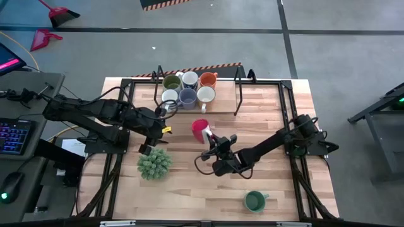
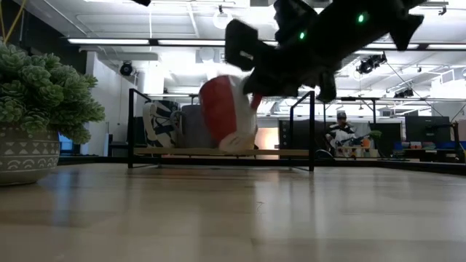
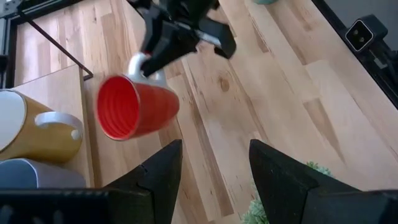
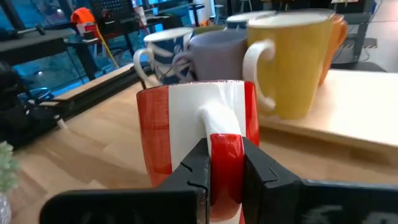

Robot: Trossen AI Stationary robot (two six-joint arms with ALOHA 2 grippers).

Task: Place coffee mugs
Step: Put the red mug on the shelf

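Note:
My right gripper [image 1: 210,137] is shut on a red mug [image 1: 200,128] with a white handle, at mid-table just near of the raised wooden board [image 1: 222,106]. The mug also shows in the left wrist view [image 3: 134,107] and the low view [image 2: 227,113]. Several mugs stand on the board: olive [image 1: 171,81], white [image 1: 189,79], orange [image 1: 207,79], white-blue [image 1: 169,96], grey-blue [image 1: 187,97] and yellowish [image 1: 206,94]. A dark green mug [image 1: 254,201] stands on its base near the front right. My left gripper [image 3: 211,174] hovers open left of the red mug, holding nothing. My right gripper pinches the red mug's handle [image 4: 225,144] between its two fingers [image 4: 200,167], coming nearly level from the table's right and near side. The mug is roughly upright, its mouth [image 3: 118,107] tilted a little toward the table's left. In the low view it hangs clear of the table.
A potted green plant [image 1: 154,162] stands near my left gripper, on its near side. A black metal frame [image 1: 238,88] rises around the board. Bare wood lies between the plant and the dark green mug. A person sits in the room beyond [image 2: 341,131].

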